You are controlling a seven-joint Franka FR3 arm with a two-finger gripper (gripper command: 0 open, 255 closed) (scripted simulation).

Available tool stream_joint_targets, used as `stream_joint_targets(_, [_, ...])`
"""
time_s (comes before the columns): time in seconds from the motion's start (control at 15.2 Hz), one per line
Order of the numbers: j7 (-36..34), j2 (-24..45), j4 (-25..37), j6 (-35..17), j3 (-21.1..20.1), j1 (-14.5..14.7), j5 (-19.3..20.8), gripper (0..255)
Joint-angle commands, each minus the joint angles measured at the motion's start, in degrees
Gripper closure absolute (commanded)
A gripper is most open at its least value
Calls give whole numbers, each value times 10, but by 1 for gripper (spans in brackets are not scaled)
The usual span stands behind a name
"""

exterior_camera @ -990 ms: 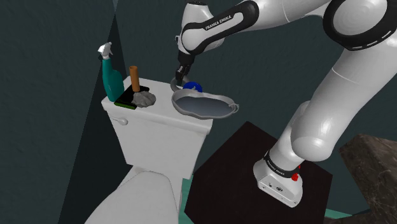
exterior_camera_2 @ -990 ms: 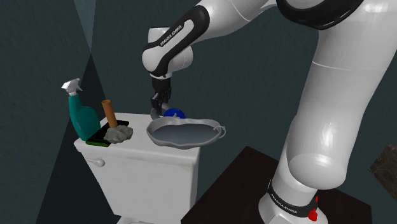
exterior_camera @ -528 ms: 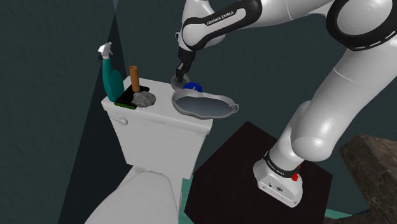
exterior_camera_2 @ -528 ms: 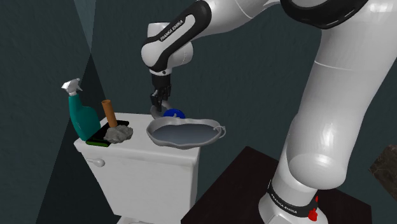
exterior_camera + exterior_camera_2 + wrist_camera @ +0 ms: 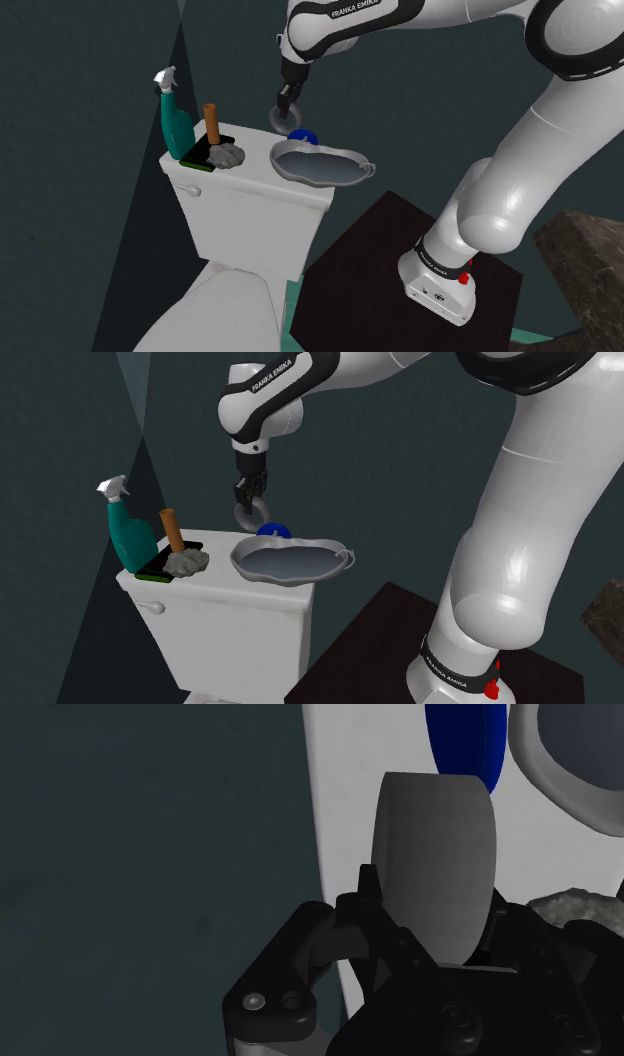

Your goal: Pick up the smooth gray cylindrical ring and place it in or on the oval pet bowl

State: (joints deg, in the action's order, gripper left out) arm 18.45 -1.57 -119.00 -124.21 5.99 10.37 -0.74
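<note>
My gripper hangs above the back of the toilet tank, shut on a smooth grey ring. The ring dangles below the fingertips, clear of the lid. In the wrist view the ring stands on edge, clasped between my two black fingers. The oval grey pet bowl rests on the tank lid, just toward the shoulder view's right and nearer the camera than the ring. It also appears as the bowl below and right of my gripper.
A blue object lies behind the bowl, close under the ring. A teal spray bottle, a brown handle and a grey lump crowd a black tray at the lid's other end. Dark walls surround the white tank.
My gripper has risen with the ring held in it, lifting the ring off the tank lid behind the bowl. Everything else stays put.
</note>
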Motion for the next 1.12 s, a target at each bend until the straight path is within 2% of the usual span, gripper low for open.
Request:
stream_joint_targets(0.0, [1,-4,11,15,1,-1,0,255])
stream_joint_targets(1.06, [-3,-24,113,136,-1,-1,3,255])
